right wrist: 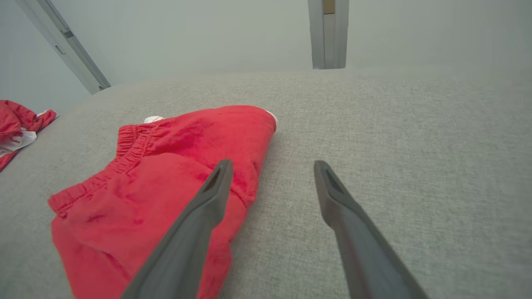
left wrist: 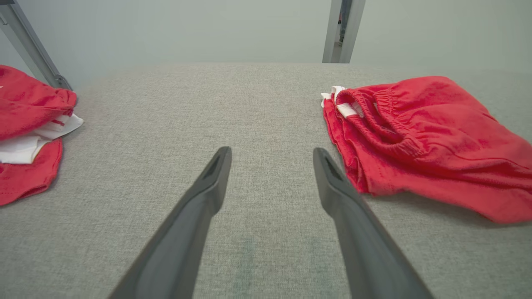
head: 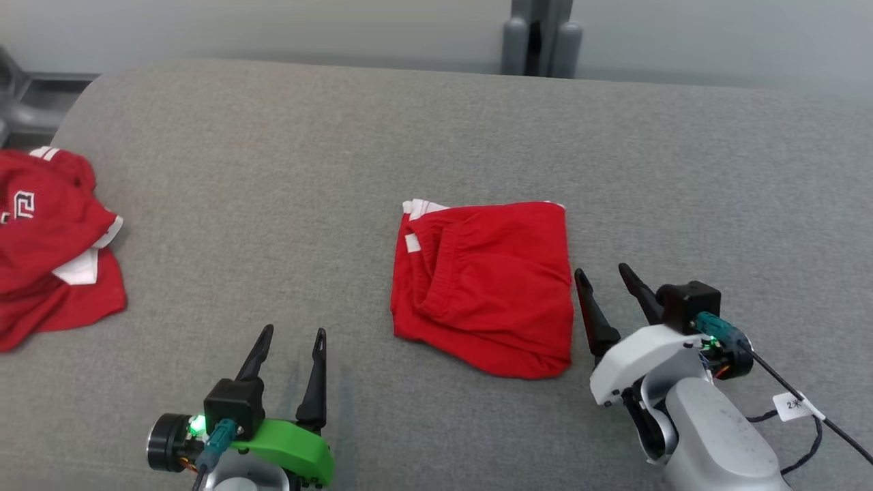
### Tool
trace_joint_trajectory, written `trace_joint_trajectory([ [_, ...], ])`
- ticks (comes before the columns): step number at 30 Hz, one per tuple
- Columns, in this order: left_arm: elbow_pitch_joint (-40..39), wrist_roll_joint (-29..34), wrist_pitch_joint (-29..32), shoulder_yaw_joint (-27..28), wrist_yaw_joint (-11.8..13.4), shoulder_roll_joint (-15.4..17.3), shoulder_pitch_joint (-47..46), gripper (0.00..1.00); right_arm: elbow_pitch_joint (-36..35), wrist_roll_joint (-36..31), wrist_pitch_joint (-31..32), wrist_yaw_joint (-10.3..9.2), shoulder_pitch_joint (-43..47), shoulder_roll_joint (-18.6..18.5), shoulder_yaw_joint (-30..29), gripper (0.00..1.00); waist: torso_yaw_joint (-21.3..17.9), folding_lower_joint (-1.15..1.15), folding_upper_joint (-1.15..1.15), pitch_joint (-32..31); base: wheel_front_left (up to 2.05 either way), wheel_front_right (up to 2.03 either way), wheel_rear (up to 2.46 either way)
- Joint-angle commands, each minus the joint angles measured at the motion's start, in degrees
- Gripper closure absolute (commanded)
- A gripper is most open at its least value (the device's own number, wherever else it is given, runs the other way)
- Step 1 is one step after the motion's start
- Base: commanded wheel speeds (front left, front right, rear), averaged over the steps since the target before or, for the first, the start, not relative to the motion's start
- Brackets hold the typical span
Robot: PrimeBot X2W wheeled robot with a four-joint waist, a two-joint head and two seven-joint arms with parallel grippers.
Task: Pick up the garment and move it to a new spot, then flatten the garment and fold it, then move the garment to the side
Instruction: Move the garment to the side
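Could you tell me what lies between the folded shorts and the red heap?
Bare grey surface separates the shorts from the heap, clearest in the head view.

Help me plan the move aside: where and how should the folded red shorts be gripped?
Probably the right edge, from the right: on the folded red shorts that edge looks a closed fold, and the open right claw sits beside it. The waistband side gapes loose.

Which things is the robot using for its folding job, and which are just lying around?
For the job: folded red shorts in the middle; left gripper, open; right gripper, open, beside the shorts.

Just lying about: crumpled red and white garment at the left edge; grey post behind the grey surface.
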Motion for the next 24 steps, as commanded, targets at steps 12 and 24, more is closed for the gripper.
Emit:
trace_joint_trajectory([
  [12, 1.47, -1.73, 0.00, -1.37, 0.05, 0.16, -2.38, 0.00, 10.45, 4.93, -0.01, -0.01, -5.40, -0.14, 2.02, 0.20, 8.09, 0.00, 0.00, 7.52, 0.00, 0.00, 0.00],
  [24, 0.66, 0.12, 0.00, 0.10, -0.59, 0.17, -1.92, 0.00, 1.99, 5.23, -0.12, -0.05, -3.31, -0.21, 1.17, 1.00, -3.23, 0.00, 0.00, 4.77, 0.00, 0.00, 0.00],
])
